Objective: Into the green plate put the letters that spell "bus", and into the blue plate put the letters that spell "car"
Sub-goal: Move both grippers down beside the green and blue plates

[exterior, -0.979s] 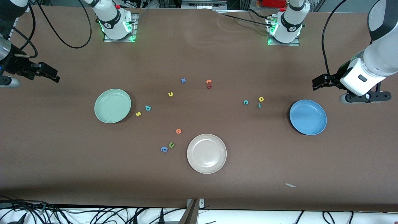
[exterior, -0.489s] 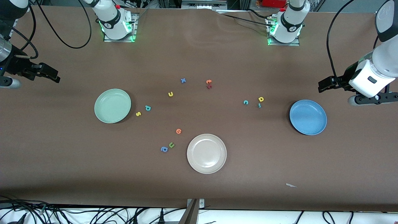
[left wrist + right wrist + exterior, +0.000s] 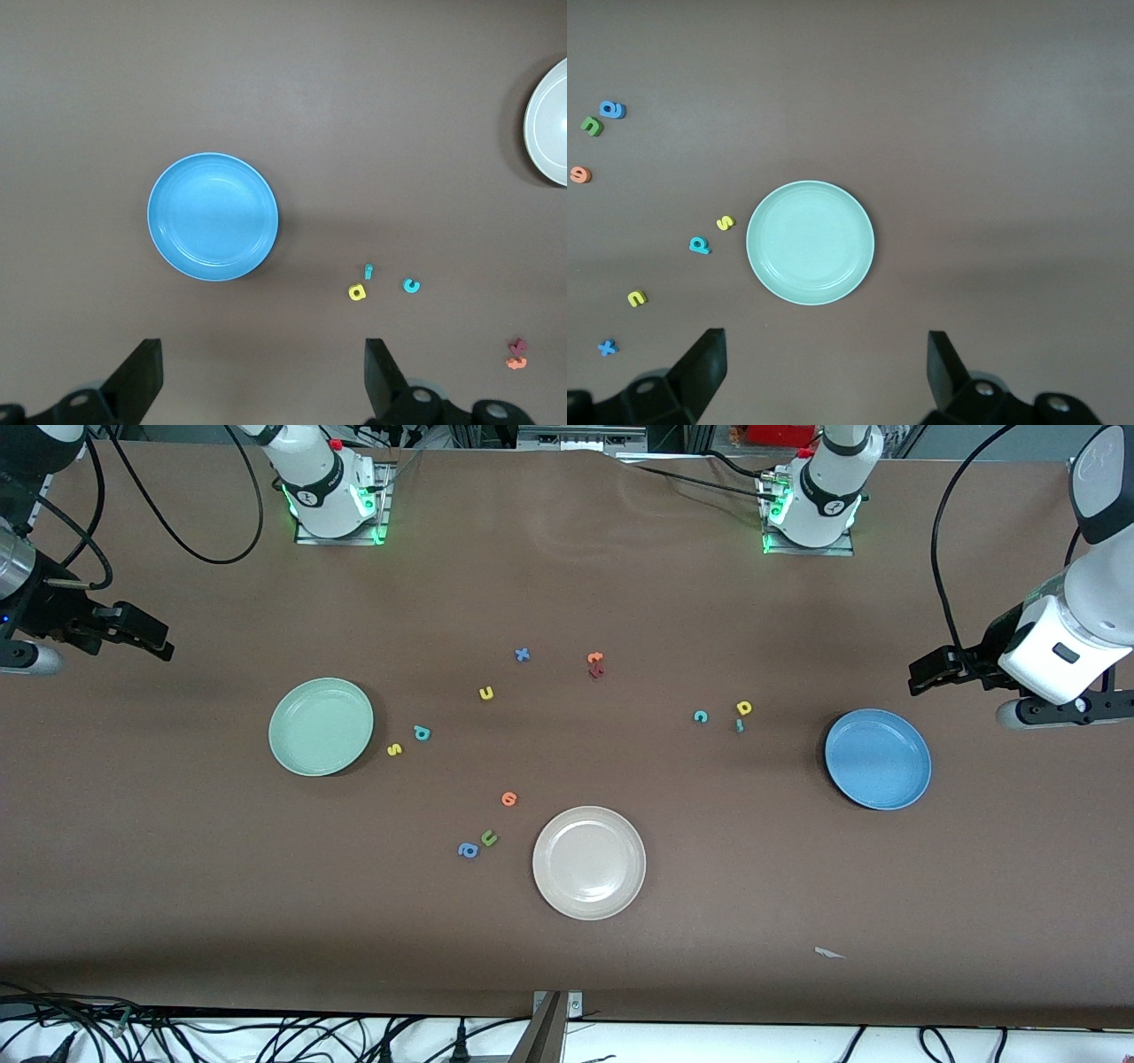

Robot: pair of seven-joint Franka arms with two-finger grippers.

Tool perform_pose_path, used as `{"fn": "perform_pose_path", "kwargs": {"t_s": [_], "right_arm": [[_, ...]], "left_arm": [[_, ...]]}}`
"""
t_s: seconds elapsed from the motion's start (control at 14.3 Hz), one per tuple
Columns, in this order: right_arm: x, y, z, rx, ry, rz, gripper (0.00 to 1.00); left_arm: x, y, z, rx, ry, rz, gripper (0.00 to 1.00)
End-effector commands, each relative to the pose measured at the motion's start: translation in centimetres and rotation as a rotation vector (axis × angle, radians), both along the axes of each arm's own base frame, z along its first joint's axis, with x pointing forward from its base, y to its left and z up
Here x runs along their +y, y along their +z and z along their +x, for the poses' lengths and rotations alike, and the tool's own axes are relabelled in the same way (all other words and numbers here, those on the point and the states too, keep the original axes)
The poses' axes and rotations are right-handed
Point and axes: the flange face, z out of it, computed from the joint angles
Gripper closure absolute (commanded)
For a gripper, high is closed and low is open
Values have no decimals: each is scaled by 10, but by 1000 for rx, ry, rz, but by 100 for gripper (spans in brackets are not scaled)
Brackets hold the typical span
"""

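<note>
No letter is in a plate yet; the step in hand is the first pick.

The left end effector point(image 3: 926, 673) hangs, fingers spread wide and empty, over bare bench toward the left arm's end, near the blue plate point(image 3: 878, 759). The right end effector point(image 3: 151, 640) hangs equally wide and empty over the right arm's end, near the green plate point(image 3: 321, 726).

Procedure, as judged:
- Assign the teal c point(image 3: 701, 716), yellow a/d shape point(image 3: 744, 708) and thin teal r point(image 3: 739, 726) to the left arm.
- Assign the yellow s point(image 3: 395, 749), teal b/p shape point(image 3: 422, 732) and yellow u point(image 3: 486, 693) to the right arm.
- Descend vertically, straddle one letter only, and narrow the fingers before lowering; the r lies just beside the a/d shape.
- Do not take the olive u point(image 3: 488, 838) or blue letter point(image 3: 468, 850) near the beige plate point(image 3: 589, 862).

Limits of view: the r is too small to read its orientation. The orange and dark red letters point(image 3: 595, 665) touch or overlap; their shapes cannot be told.
</note>
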Motion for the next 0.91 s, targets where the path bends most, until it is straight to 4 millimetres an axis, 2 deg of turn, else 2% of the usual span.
{"fn": "perform_pose_path", "kwargs": {"t_s": [0.0,0.84], "right_arm": [[1,6,2,4,-5,6,0],[5,6,2,6,1,7,0]], "left_arm": [[1,0,0,-7,-15,-22,0],[-1,-3,3,-10,-17,-23,0]]}}
